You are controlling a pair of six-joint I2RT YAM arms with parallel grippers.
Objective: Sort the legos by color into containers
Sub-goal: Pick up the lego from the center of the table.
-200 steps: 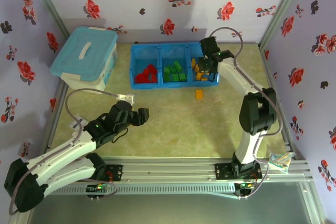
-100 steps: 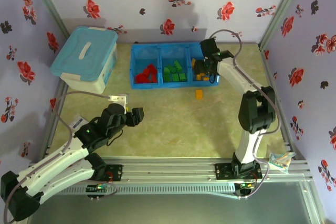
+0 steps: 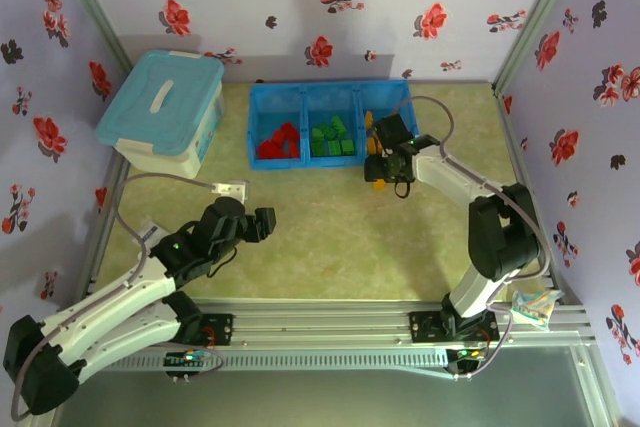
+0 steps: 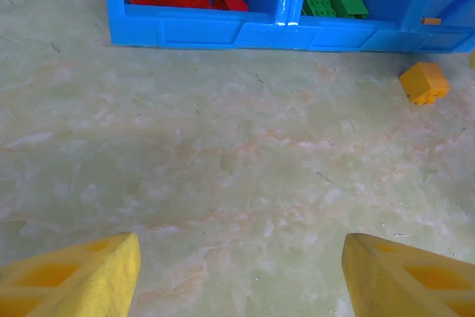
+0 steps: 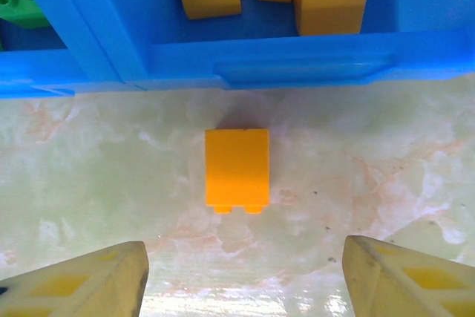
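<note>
On the pale green marbled surface [image 3: 340,237], just near of the right compartment of the long bright blue plastic tray [image 5: 297,64], lies one loose orange-yellow plastic brick [image 5: 237,170]. The right gripper [image 5: 241,280] hangs above it, jaws apart. It should centre, descend straight, then close across the brick's smooth sides. The left gripper [image 4: 237,272] hovers at near left, jaws apart.

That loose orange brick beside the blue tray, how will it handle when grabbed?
The orange brick looks like rigid plastic, so probably stiff and light. Its glossy flat sides may slip; resting flat, it should slide, not roll.
</note>
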